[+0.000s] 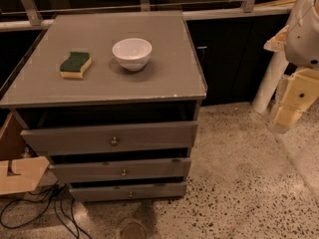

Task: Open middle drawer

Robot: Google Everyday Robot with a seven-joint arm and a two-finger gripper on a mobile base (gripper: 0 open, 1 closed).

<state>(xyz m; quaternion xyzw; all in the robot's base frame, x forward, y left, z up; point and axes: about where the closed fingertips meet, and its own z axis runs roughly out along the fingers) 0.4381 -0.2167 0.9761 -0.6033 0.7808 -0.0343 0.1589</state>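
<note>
- Speckled floor point(239, 193) lies nearest, black cables point(30, 210) at left;
- claw point(290, 107) hangs right of the cabinet point(195, 114); it is wide open;
- middle drawer point(119, 171) sits between the taller and slimmest fronts;
- worktop point(164, 78) carries sponge point(75, 64) and white bowl point(132, 54).

I see matt grey wood on the middle drawer point(84, 171), with a shiny metal knob point(123, 173). The bowl point(132, 53) is glossy white; my gripper point(291, 107), at far right, looks matt cream plastic.
</note>
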